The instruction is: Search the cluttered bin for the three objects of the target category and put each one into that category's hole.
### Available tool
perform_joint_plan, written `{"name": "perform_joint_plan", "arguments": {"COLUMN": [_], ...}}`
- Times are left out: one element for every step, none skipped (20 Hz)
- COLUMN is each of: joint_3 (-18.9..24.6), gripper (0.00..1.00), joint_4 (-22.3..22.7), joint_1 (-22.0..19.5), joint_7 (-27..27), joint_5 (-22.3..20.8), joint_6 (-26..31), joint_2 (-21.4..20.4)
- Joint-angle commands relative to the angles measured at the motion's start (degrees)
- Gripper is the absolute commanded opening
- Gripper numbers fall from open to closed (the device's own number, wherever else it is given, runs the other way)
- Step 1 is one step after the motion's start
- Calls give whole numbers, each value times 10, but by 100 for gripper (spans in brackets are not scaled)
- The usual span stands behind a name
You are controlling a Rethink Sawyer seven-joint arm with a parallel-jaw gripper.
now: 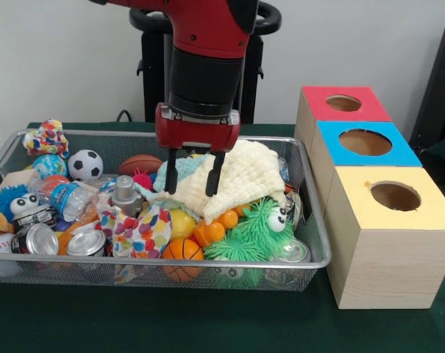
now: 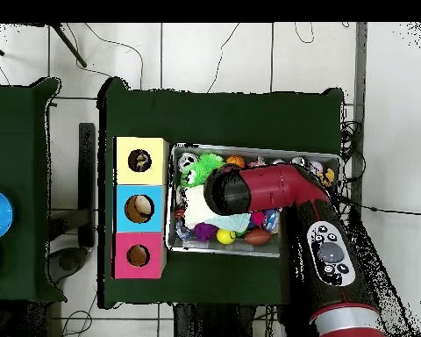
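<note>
The wire mesh bin is full of toys and cloths; it also shows in the overhead view. My gripper hangs open over the bin's middle, with its fingers down at the edge of the large pale-yellow waffle cloth and a mint-green cloth. It holds nothing. One spotted cloth piece lies at the bin's far left corner. Another lies near the front rim. A third is hidden. The yellow-topped box's hole is to the right of the bin and shows from above too.
Blue-topped and red-topped boxes stand behind the yellow one. The bin also holds a soccer ball, a brown football, an orange basketball, a green fuzzy toy and cans. My arm covers the bin's middle from above.
</note>
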Motion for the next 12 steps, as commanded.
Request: {"name": "perform_joint_plan", "arguments": {"joint_3": [64,67,70,71,73,76,79,81,84,86,88,90], "gripper": [100,100,100,100,100,100,100,100,100,100,100,100], "joint_4": [-11,-10,-12,-11,-13,-15,-17,-17,-16,-13,-10,-6], "joint_1": [-45,-51,-55,-59,-63,-67,-70,-73,-76,-79,-80,-83], "joint_7": [-106,-108,-109,-110,-112,-113,-113,-113,-114,-113,-111,-112], "joint_5": [-55,-61,-67,-74,-78,-83,-87,-91,-95,-100,-103,-105], "joint_6": [-38,-42,-45,-48,-49,-51,-53,-54,-55,-57,-56,-53], "joint_2": [41,43,48,50,53,56,59,61,62,61,57,54]}}
